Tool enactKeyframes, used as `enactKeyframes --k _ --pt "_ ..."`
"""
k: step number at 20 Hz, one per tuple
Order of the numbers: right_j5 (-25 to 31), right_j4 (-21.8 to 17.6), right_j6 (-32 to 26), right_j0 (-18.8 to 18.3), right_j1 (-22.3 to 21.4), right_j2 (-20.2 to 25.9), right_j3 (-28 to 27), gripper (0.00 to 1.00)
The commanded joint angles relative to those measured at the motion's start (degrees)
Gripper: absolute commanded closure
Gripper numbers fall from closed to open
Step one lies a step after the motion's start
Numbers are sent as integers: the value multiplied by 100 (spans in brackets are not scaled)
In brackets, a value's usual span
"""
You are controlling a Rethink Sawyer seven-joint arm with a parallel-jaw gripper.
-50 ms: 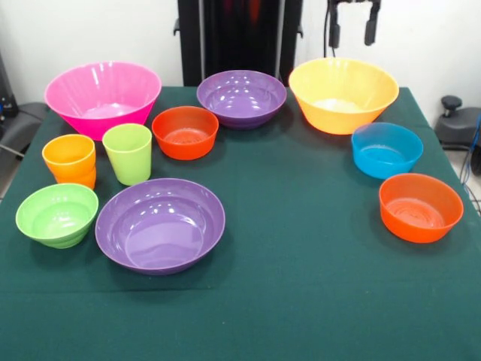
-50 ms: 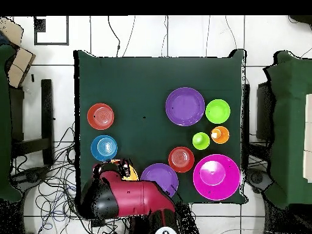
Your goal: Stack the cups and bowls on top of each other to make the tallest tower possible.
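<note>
No tower shows; every cup and bowl stands alone on the green cloth. Along the far side are the large pink bowl (image 1: 103, 96), a purple bowl (image 1: 241, 96) and the large yellow-orange bowl (image 1: 343, 94). My gripper (image 1: 352, 30) hangs open and empty just above the yellow-orange one. A red-orange bowl (image 1: 185, 131) sits between pink and purple. At the left stand the orange cup (image 1: 69, 159), the lime green cup (image 1: 128, 153), the small lime bowl (image 1: 57, 214) and the second purple bowl (image 1: 160, 224). At the right are the blue bowl (image 1: 386, 149) and another red-orange bowl (image 1: 420, 207).
The table (image 1: 301, 263) carries a dark green cloth with bare room in its middle and near side. In the overhead view my arm (image 2: 128, 198) covers most of the yellow-orange bowl (image 2: 126, 172). Dark stands (image 2: 286, 116) flank the table, and cables lie on the floor.
</note>
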Motion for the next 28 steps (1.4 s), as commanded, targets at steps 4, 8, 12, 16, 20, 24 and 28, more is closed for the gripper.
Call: enactKeyframes --k 4,8,12,16,20,24,28 --pt "-485 -308 860 -396 600 158 541 0" --pt "-427 -312 806 -606 524 292 622 0" --pt "-400 -365 721 -846 488 444 727 0" --pt "-666 -491 769 -881 571 423 862 0" --pt "-1015 -694 808 -888 748 307 924 0" --pt "-1499 -918 881 -856 1095 123 891 0" --pt "-1755 -954 983 -730 1257 -12 874 0"
